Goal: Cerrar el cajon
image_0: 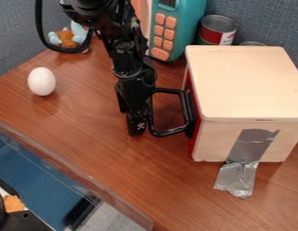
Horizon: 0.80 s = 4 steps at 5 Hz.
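Taking the clock face from the middle of the camera view, I stood over a desk of reddish-brown wood with fine, streaky grain. A glossy strip bordered its edge from nine towards six, and past it, at eight, lay blue floor. Woven blue-grey partitions rose behind, from ten round to two.

My gripper hung down just below centre, beside the black handle on the side towards nine. How far it was open I could not tell, but it had hold of nothing. The handle was a smooth, squared loop with rounded corners, fixed to the drawer's red front, on the box's side facing nine. The front sat close against the box; whether a gap remained I could not tell.

The box, towards two and three, was pale, smooth wood with softened corners on its flat lid. At four, wrinkled silver tape ran down its side onto the desk. A smooth white ball lay at ten, and a soft orange-and-blue toy at eleven. At twelve stood a teal plastic toy with rounded peach buttons; at one, a ridged metal can.
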{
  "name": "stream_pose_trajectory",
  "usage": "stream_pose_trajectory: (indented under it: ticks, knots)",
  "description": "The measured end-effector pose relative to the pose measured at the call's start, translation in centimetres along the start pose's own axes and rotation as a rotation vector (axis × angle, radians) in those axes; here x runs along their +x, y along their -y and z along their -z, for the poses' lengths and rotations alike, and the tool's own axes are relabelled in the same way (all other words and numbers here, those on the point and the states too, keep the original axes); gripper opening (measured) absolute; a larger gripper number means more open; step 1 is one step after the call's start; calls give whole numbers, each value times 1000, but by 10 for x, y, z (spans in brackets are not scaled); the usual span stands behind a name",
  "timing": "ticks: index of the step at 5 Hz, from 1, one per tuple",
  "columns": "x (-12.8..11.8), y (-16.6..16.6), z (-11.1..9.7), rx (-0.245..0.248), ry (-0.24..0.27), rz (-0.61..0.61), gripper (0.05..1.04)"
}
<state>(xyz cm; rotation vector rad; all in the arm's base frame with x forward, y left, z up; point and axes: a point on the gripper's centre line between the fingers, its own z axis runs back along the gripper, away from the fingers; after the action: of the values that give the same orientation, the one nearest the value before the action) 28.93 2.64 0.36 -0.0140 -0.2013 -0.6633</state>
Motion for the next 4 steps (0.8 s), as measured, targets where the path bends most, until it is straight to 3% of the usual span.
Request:
stream_pose_trajectory:
  ticks: [1, 2, 3, 4]
  knots:
    - [-34, -16, -19, 33, -37, -125, 999]
    - [-76, -41, -62, 89, -62, -264, 999]
    - [-99, -51, -97, 88, -21, -320, 999]
    - [-115, -53, -148, 89, 56, -364, 999]
